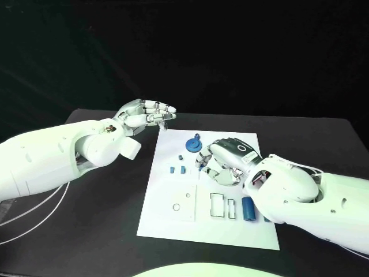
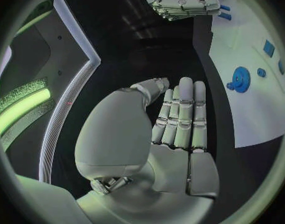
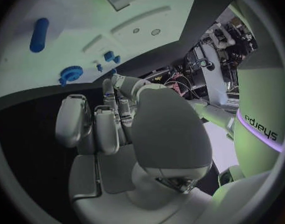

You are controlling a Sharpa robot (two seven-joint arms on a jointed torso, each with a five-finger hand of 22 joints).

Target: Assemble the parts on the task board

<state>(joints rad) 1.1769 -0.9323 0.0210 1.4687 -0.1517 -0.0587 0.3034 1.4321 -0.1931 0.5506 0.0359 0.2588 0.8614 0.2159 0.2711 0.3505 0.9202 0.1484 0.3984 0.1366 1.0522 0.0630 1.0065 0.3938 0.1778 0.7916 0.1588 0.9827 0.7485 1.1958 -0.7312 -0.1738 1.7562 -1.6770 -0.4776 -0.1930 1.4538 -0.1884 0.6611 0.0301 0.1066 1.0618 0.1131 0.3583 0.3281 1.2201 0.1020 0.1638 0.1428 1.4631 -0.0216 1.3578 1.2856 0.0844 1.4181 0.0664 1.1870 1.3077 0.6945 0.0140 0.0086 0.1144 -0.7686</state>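
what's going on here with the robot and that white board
A two-armed robot is working at a white task board that carries small blue parts. Its right hand is down over the middle of the board, fingers curled near the small blue pieces; whether it holds one cannot be told. The left hand hangs off the board's far left corner, holding nothing. A blue gear sits near the far edge, and a blue cylinder lies near the right edge.

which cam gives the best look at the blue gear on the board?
Left wrist view: the blue gear lies unobstructed on the task board, its toothed rim plain. In the head view it sits close beside the right hand, small. The right wrist view shows it clear too, but smaller.
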